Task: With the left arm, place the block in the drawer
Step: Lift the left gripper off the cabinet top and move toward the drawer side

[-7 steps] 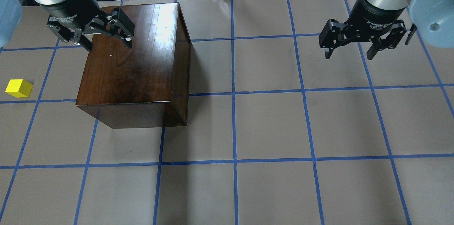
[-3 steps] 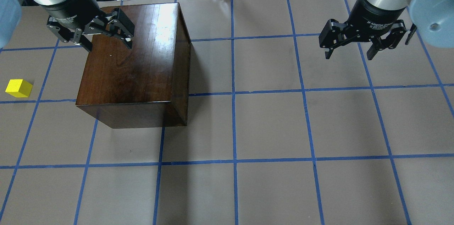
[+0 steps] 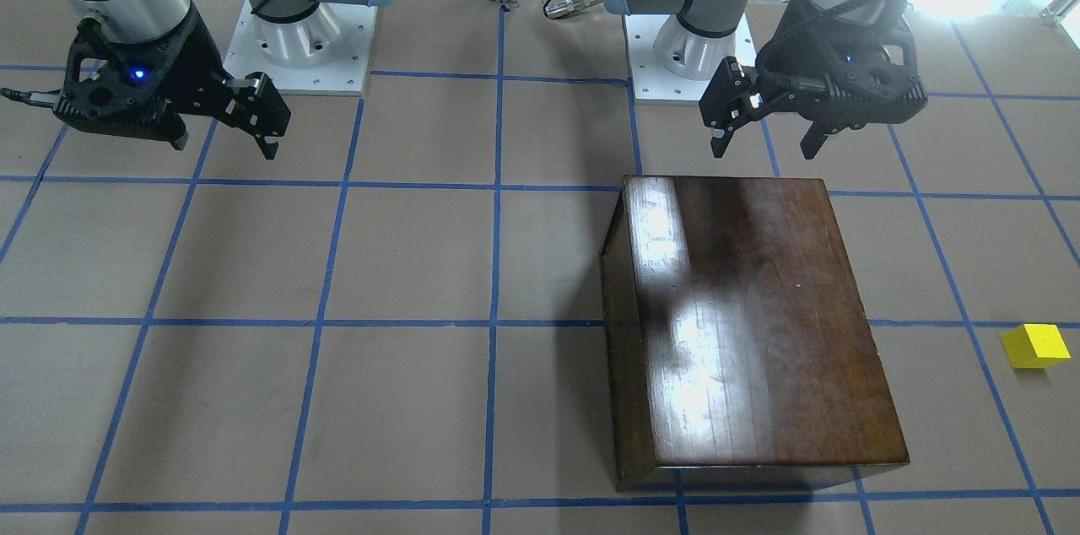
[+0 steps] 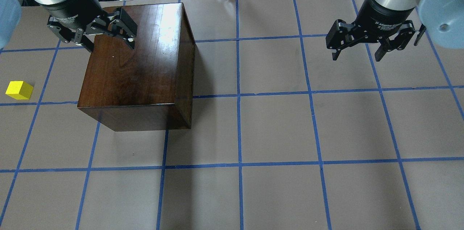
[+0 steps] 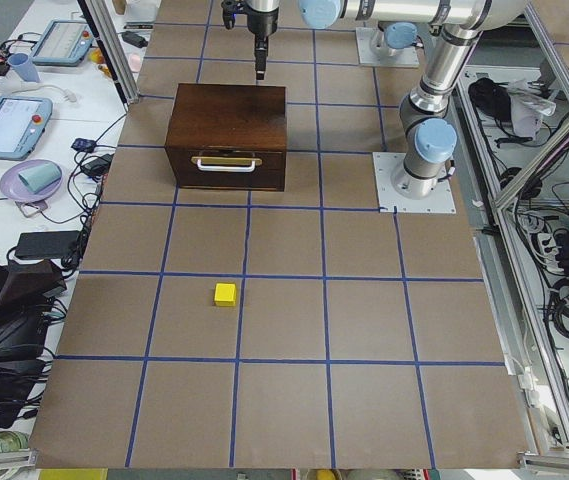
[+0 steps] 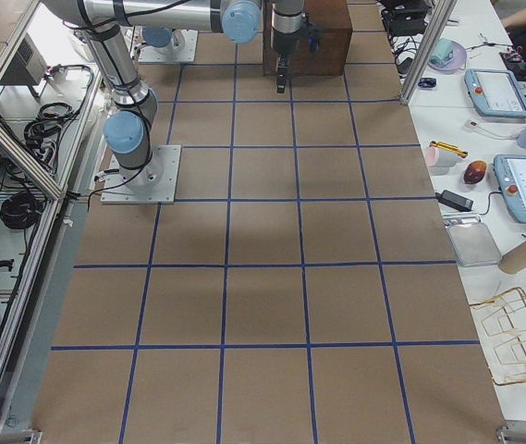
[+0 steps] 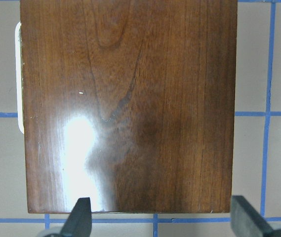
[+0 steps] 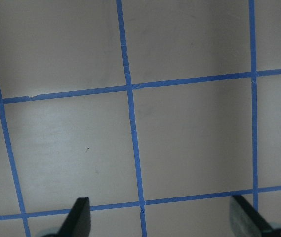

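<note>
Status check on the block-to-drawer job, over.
Both claws open, empty; left claw hovers at the box edge, right claw over table. Block sits on table, untouched. Drawer shut, must open first.

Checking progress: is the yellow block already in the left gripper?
No, the block lies on the table, apart from the open left gripper.

the box [image 4: 134,63] stands on the table's [image 4: 290,132] left half, the drawer [image 5: 226,167] shut in its left side. the block [image 4: 19,90] lies farther left, well apart. the left gripper [image 4: 110,45] hangs above the box, the right gripper [image 4: 356,57] above the table's right half.
</note>
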You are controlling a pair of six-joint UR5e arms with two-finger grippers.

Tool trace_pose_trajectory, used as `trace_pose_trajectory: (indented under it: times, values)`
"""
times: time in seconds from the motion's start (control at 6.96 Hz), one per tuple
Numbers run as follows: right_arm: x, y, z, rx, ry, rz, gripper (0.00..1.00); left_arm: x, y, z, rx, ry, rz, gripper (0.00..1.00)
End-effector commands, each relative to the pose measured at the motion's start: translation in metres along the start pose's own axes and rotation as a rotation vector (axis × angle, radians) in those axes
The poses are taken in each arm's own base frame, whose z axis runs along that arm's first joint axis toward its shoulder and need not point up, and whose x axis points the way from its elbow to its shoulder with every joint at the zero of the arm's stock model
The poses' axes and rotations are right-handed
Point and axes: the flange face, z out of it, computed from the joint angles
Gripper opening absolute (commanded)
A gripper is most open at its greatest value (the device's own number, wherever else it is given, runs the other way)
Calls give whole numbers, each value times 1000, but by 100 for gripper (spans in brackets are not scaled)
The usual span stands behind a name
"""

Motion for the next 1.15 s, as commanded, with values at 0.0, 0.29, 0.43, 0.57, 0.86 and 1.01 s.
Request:
trace_pose_trajectory:
  times: [0.0,0.29,0.43,0.57,0.86,1.01]
  values:
    - [0,0,0,0,0,0,100,0,0,-3,5,-2,-1,100]
    - [0,0,0,0,0,0,100,-2,-4,-2,4,1,-4,100]
    - [0,0,0,0,0,0,100,-3,-8,-3,7,-1,-7,100]
    - [0,0,0,0,0,0,100,-18,-20,-10,24,-6,-29,100]
    - [0,0,0,0,0,0,100,-89,-48,2,2,4,-26,100]
    - [0,0,0,0,0,0,100,-121,-57,15,-16,7,38,100]
